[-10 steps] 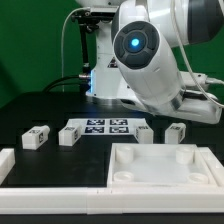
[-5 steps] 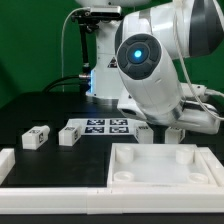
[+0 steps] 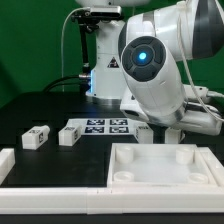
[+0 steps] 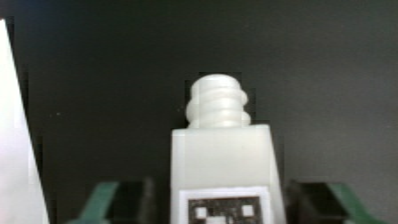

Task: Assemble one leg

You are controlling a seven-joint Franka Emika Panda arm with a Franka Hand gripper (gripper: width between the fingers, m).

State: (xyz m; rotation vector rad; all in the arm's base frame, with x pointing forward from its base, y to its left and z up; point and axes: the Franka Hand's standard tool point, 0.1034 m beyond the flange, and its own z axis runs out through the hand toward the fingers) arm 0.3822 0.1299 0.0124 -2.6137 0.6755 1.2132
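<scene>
In the wrist view a leg [image 4: 222, 150], a stubby white block with a ribbed peg at its end and a marker tag on its near face, lies between my gripper's [image 4: 222, 205] green fingers [image 4: 103, 200]. A dark gap shows on each side of it, so the gripper is open around it. In the exterior view two more legs [image 3: 37, 137] [image 3: 70, 133] lie at the left, and another leg [image 3: 143, 130] peeks out beside the arm. The arm's body hides the fingers there.
The large white recessed panel [image 3: 160, 168] lies in front of the arm. The marker board [image 3: 105, 126] lies behind the legs. White rails lie at the exterior view's left [image 3: 6, 160] and along the front [image 3: 60, 196]. A white edge [image 4: 9, 140] shows beside the leg.
The arm has come down, and now covers the legs at the right of the marker board.
</scene>
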